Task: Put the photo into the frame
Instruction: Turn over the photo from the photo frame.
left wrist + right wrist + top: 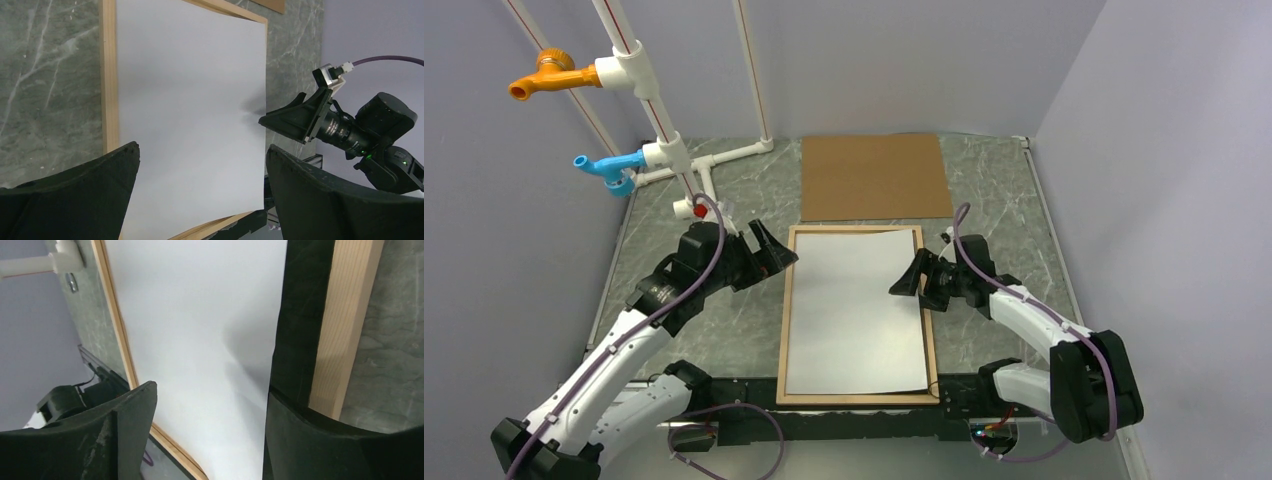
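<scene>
Table [754, 195]: grey-green marbled surface, on which all listed items are carried. Frame [783, 310]: large rectangle of thin pale wood strips, laid flat at the middle of the table, its near end by the arm bases. Photo [854, 310]: laid within the frame with its white back up, so the printed side is not seen; the left and far strips are left showing, while the right edge is found close against or over the right strip, and full seating there cannot be confirmed. The sheet is judged light, thin and limp, easily bowed or creased at a corner, with a smooth surface likely to slide under a pad; it is best taken by a free edge or corner, or nudged flat from above near the right edge rather than pinched mid-sheet. Backing board [874, 177]: flat, brown, laid just beyond the frame's far end. Pipe stand [639, 75]: white tubing at the far left, fitted with an orange tap [544, 75] and a blue tap [609, 167]. Left gripper [769, 252]: held just beside the frame's far left corner, jaws spread wide, nothing held. Right gripper [907, 275]: placed over the photo's right edge, jaws apart, nothing clamped.
</scene>
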{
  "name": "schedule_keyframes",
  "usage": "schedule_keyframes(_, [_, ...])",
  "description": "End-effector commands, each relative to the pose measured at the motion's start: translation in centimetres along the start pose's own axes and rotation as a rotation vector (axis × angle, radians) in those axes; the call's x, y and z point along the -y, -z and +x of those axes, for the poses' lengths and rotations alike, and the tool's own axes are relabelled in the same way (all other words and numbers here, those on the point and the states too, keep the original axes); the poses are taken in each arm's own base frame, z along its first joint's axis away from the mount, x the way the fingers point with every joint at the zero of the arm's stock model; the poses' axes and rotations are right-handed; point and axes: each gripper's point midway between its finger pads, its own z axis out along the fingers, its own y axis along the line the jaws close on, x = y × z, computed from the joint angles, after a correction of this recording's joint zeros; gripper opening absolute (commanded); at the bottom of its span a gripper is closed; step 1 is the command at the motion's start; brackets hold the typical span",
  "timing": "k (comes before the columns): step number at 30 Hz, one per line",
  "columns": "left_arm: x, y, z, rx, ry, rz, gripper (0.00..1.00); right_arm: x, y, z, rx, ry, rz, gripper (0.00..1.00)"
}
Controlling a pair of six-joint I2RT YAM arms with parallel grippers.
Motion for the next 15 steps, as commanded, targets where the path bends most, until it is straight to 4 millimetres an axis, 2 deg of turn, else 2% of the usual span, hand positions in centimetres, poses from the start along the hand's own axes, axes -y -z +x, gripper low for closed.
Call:
schedule_keyframes(1, [1.4,0.4,-1.0,0.018,-0.034,0.031,0.99,0.0,0.5,-1.5,0.036,0.071,0.079,0.81])
schedule_keyframes(7, [0.9,0.1,-0.7,-0.001,-0.056,-0.015,0.99,0.9,1.1,-2.0,0.056,0.12,0.199,0.94])
schedule_keyframes(15, [0.4,-1.0,0.1,-0.05,-0.126,-0.121,0.99,1.7,1.8,-2.8,0.088,0.161,0.292,1.0])
